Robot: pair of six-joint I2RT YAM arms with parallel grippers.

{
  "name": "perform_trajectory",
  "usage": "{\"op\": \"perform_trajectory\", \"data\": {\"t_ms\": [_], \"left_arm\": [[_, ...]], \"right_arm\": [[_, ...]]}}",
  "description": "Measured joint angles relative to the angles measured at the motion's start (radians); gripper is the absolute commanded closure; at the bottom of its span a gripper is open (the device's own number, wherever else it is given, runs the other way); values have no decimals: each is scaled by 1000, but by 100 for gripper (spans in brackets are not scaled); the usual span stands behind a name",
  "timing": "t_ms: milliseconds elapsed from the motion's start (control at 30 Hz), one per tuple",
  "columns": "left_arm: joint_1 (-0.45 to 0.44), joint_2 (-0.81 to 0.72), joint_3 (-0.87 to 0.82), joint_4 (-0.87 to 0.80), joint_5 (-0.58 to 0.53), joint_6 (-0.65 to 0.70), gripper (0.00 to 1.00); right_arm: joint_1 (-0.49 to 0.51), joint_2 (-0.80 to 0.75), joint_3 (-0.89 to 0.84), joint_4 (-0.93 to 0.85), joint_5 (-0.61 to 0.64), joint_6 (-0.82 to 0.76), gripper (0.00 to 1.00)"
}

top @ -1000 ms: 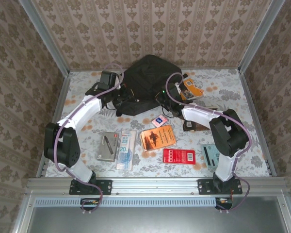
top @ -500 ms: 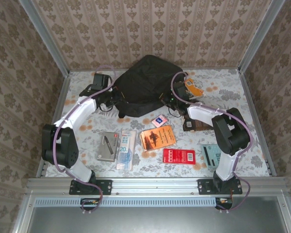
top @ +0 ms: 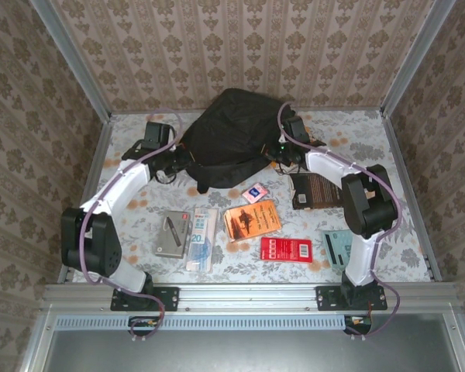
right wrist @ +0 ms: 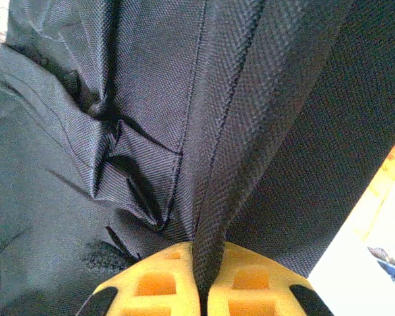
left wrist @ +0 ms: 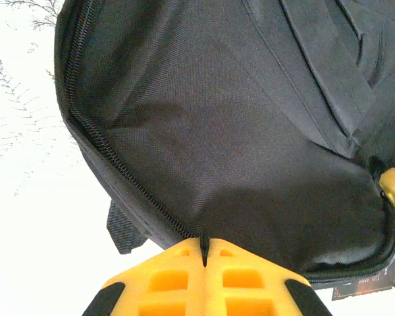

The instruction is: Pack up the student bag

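At the far edge we count one bag (top: pixel 229 132), pinched by left gripper (left wrist: pixel 204 242) and right gripper (right wrist: pixel 203 253); nearer, one orange book (top: pixel 252 219), one red book (top: pixel 286 249).

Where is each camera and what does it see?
Top external: above and behind the arms, looking down at the table; both arms reach the student bag.
Left wrist: on the left arm, facing the bag's zipper; left gripper shut on it.
Right wrist: on the right arm, facing a bag fold; right gripper clamps it.
Shared: all three see the black bag.
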Motion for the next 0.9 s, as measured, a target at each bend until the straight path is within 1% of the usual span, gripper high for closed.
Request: {"op": "perform_trajectory", "data": {"t_ms": [133,267,300,333,367,400,433,500,600,700,800,867,900], "left_arm": [[-11,-35,-38,11,0,-1,100],[-66,-61,-66,23,-4,-9,100],[-87,-63,-67,28,-5,-12,100],[-106,-63,-69,33,-4,-16,100],[-121,-63,-69,37,-4,-21,100],[-136,-63,-69,40,-4,-27,100],[-144,-63,-69,43,-3,-32,100],[-147,-58,-68,47,-3,-40,100],[-145,-29,-51,48,-4,-49,100],[-145,-5,-31,55,-3,-59,100],[-151,12,-15,62,0,-69,100],[-156,20,-10,71,5,-74,100],[-158,24,-8,75,8,-77,100]], "right_arm": [[-4,102,175,-131,-32,-51,100],[-13,209,312,-202,-103,-89,100],[-14,234,344,-213,-117,-95,96],[-16,254,370,-223,-128,-99,83],[-18,269,394,-235,-133,-103,68],[-18,283,421,-256,-134,-101,56],[-18,292,442,-269,-127,-102,50],[-18,291,455,-285,-105,-100,44],[-18,252,430,-305,-43,-66,44],[-18,150,345,-345,24,-1,44],[-17,22,247,-358,53,76,42],[-10,-60,189,-355,61,127,37],[-3,-103,154,-348,62,153,31]]}}
